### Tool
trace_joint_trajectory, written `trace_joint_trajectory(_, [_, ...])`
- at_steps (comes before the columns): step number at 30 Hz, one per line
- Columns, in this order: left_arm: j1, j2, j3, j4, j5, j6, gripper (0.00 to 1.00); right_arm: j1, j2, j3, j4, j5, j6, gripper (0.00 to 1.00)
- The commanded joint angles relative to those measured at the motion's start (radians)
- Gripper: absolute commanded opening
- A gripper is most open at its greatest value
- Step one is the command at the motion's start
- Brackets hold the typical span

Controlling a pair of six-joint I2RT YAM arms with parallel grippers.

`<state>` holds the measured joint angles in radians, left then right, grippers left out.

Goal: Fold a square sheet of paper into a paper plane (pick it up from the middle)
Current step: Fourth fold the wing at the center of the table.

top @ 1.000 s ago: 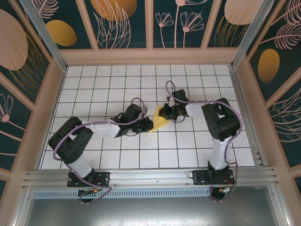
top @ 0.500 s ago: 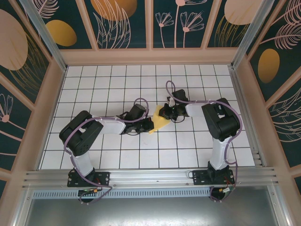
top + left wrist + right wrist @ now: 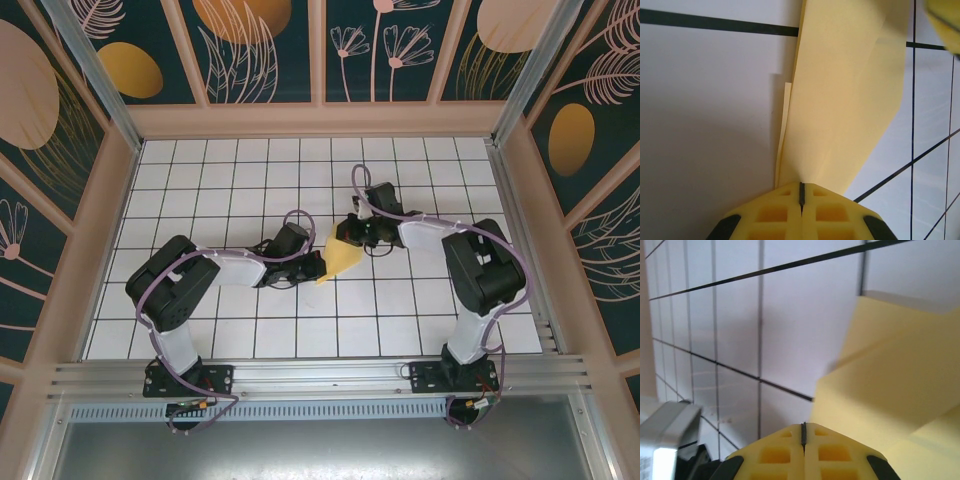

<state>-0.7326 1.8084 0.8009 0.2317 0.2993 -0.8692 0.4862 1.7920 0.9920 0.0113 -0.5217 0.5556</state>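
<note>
Left tool (image 3: pixel 801 192) has just snapped together on the near edge of the square sheet of paper (image 3: pixel 342 260), middle of the bench (image 3: pixel 200 330). Right tool (image 3: pixel 347 234) is shut and empty above its far edge. The sheet lies folded on the bench, so the next fold looks ready.

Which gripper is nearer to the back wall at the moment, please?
Right. The right gripper is at the far edge of the paper, closer to the back wall; the left gripper pinches its near corner, farther from the wall.
</note>
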Motion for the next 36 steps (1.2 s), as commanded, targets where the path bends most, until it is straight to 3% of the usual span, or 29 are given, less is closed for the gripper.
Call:
trace_joint_trajectory(1, [-0.005,0.034,-0.034,-0.081,-0.013,0.015,0.00,0.048,-0.008,-0.020,-0.024,0.029,-0.016,0.03])
trace_joint_trajectory(22, [-0.004,0.046,-0.040,-0.087,-0.015,0.027,0.00,0.119,0.070,-0.083,-0.001,0.053,0.065,0.00])
trace_joint_trajectory(36, [-0.004,0.056,-0.088,-0.140,-0.020,0.016,0.00,-0.109,0.054,-0.159,0.103,0.089,0.028,0.00])
